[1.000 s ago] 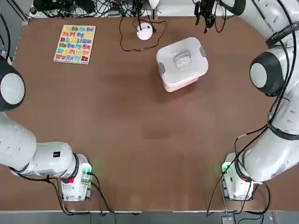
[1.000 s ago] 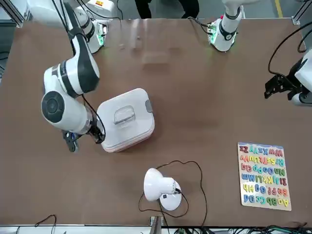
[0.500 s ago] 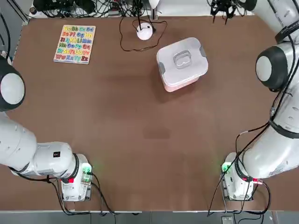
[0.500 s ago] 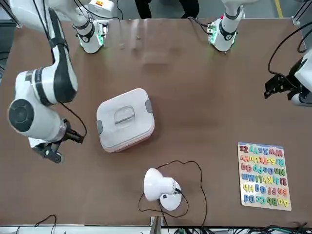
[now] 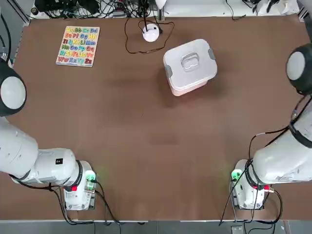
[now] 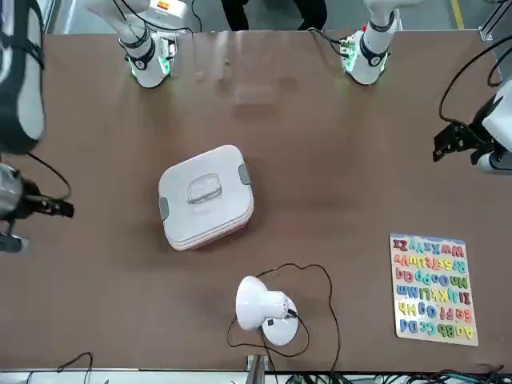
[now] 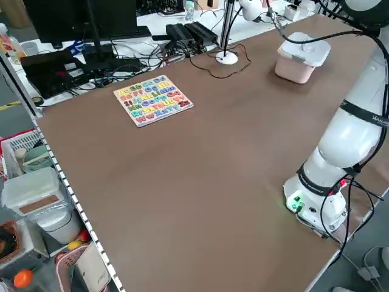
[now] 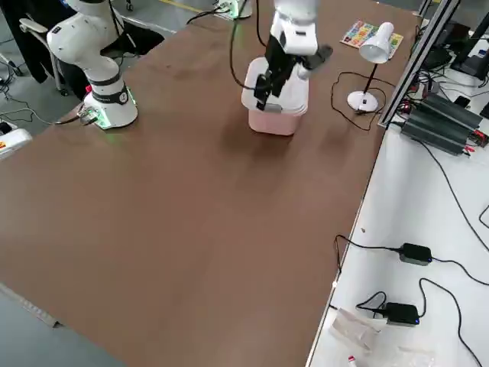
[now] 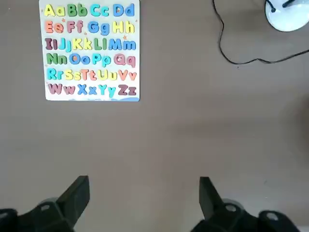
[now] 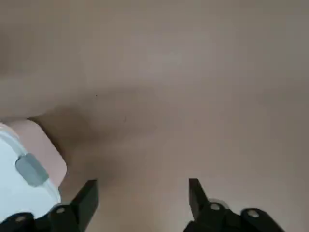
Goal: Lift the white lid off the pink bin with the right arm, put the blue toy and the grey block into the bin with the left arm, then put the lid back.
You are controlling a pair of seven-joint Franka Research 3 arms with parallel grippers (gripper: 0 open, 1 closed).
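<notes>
We start at the white lid (image 5: 189, 60), which sits squarely on the pink bin (image 5: 188, 87) toward the far side of the table (image 5: 146, 136), grey clips on two opposite sides and the recessed handle facing up; it looks seated all round, which we judge is how the finished task should leave it, with the lid back on and the contents shut in. Neither the blue toy nor the grey block shows anywhere on the tabletop, and the bin wall gives nothing away, so we cannot tell whether they are inside. The right gripper (image 10: 142, 203) is empty, its two fingers spread apart over bare table, with only a corner of the bin and one lid clip at the edge of its wrist view; in the right side view it hangs above the table on the near side of the bin, clear of the lid and not touching it. That placement reads to us as an arm with no hold on anything. The left gripper (image 9: 145, 203) is parked well apart from the bin, fingers wide apart and empty, above bare table near the alphabet puzzle (image 5: 78, 46). A small white desk lamp (image 5: 151, 32) with its cable stands just beyond the bin.
</notes>
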